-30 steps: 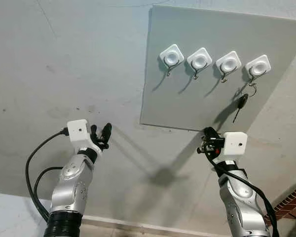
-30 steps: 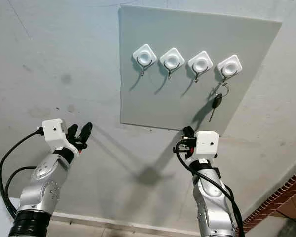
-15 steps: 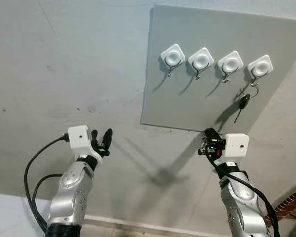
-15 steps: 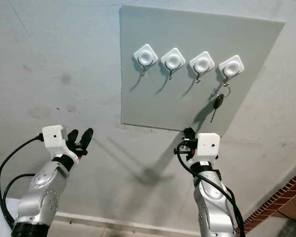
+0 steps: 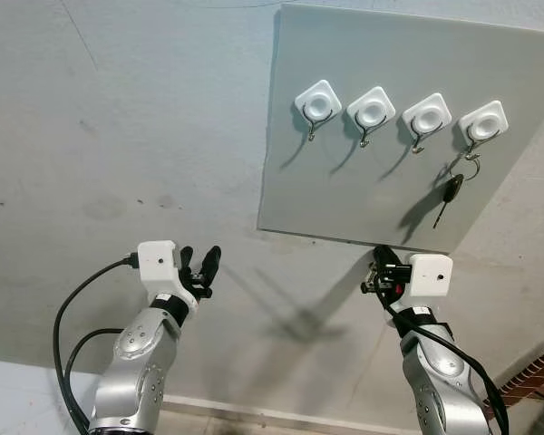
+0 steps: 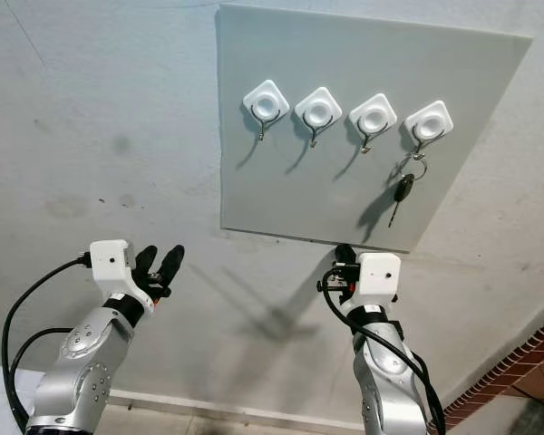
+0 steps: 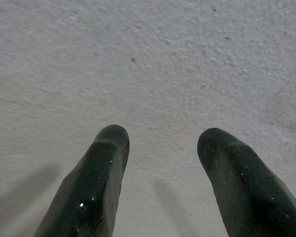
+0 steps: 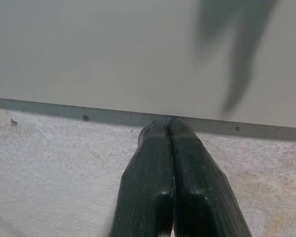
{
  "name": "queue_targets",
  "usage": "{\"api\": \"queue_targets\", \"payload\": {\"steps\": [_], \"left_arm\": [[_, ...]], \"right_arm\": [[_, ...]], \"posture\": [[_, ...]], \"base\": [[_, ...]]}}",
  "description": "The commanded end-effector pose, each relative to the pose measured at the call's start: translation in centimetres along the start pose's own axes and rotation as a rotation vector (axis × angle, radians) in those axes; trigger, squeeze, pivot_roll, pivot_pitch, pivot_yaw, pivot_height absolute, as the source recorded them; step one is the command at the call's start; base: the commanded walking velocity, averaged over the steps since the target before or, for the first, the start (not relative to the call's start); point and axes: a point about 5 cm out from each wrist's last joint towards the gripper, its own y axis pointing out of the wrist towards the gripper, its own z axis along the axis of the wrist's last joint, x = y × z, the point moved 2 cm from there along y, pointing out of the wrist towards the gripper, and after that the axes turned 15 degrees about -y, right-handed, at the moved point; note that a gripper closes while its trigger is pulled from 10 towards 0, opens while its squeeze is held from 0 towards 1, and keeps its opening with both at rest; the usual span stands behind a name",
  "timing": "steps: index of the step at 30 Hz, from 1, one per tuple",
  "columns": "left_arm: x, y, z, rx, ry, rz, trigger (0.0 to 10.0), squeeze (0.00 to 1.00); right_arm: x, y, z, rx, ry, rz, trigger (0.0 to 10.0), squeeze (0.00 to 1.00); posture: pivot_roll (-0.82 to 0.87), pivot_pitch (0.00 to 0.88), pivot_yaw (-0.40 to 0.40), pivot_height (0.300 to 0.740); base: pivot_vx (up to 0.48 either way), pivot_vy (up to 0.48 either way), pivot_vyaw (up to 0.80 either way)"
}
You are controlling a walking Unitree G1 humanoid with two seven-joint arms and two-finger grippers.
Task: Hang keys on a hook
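Keys (image 5: 451,188) hanging from the rightmost hook (image 5: 483,121) of a row of four white hooks, all fixed on a pale grey board (image 5: 344,190) mounted on a rough plaster wall (image 5: 127,127). Hung by a metal ring, with one dark-headed key pointing down and slightly left, casting a shadow on the board. Other three hooks (image 5: 371,110) bare.

Right gripper (image 5: 377,268) raised just below the lower edge of the board, under and a little left of the keys, well apart from them. Fingers pressed together with nothing between them, as seen clearly in the right wrist view, where fingertips (image 8: 158,136) point at the bottom edge of the board and stand very near it. Whether touching the board or not, cannot tell. White camera block just behind the fingers, silver arm below with a black cable along it.

Left gripper (image 5: 199,263) raised in front of the bare wall, a little to the left of the board and lower than its bottom edge. Fingers spread apart and empty; in the left wrist view two black fingertips (image 7: 111,140) with a wide gap, only plaster behind them. Black cable looping down from the left wrist.

Strip of brickwork (image 5: 535,376) at the lower right corner.
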Motion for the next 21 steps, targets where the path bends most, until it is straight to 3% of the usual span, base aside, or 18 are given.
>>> {"api": "queue_targets", "payload": {"steps": [1, 17, 21], "left_arm": [[0.49, 0.15, 0.60, 0.012, 0.018, -0.018, 10.0, 0.00], [0.78, 0.25, 0.42, 0.005, 0.004, -0.028, 10.0, 0.00], [0.83, 0.32, 0.37, 0.016, -0.053, -0.018, 10.0, 0.00]], "right_arm": [[0.00, 0.18, 0.61, 0.017, -0.004, 0.001, 10.0, 0.00], [-0.17, 0.28, 0.75, 0.021, -0.004, 0.010, 10.0, 0.00], [-0.21, 0.35, 0.78, 0.022, -0.005, 0.015, 10.0, 0.00]], "posture": [[0.04, 0.000, -0.046, 0.740], [0.04, 0.000, -0.053, 0.740], [0.04, 0.000, -0.055, 0.740]], "base": [[0.000, -0.307, 0.00], [0.000, -0.451, 0.00], [0.000, 0.000, 0.00]]}}
